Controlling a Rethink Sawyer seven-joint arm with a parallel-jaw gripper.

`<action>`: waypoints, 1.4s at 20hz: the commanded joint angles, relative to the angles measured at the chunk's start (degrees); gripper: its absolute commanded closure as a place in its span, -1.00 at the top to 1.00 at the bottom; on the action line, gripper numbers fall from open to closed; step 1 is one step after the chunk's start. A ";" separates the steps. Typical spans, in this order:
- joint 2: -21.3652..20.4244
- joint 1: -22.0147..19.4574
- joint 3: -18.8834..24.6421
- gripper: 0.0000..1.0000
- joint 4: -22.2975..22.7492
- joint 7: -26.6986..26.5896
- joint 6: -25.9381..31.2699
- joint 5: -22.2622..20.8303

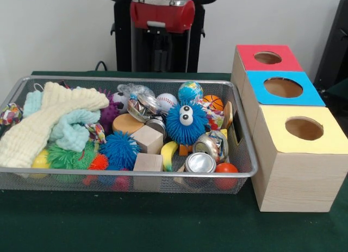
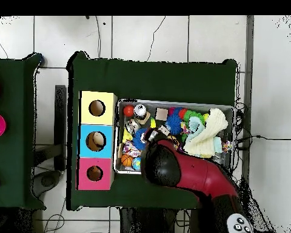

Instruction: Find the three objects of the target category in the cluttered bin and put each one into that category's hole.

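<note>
Red-and-black arm (image 2: 190, 170) reaches over the wide silver wire-mesh bin (image 1: 163, 175), probably to search the clutter; gripper hidden beneath it, opening impossible to tell; no soft animal toys show among cloths and balls; round hole in red-topped wooden box (image 1: 267, 57) lies beside the bin.

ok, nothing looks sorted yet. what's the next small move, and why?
Probably lift the cream knitted cloth aside. No soft animal toy shows in the uncovered part of the bin, and this cloth and the pale blue cloth blanket much of one end, so the toys most likely lie underneath.
</note>
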 commanded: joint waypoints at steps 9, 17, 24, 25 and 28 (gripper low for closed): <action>0.25 -7.51 13.39 -1.00 -5.31 -10.43 12.65 -7.28; -1.60 -8.38 14.41 -1.00 -6.74 -10.38 15.92 -9.53; -3.18 -9.36 15.52 -1.00 -10.55 -12.18 22.74 -9.80; -3.23 -9.61 15.80 -1.00 -11.51 -12.62 24.21 -9.83; -3.35 -10.10 16.47 -1.00 -13.21 -13.00 26.85 -10.14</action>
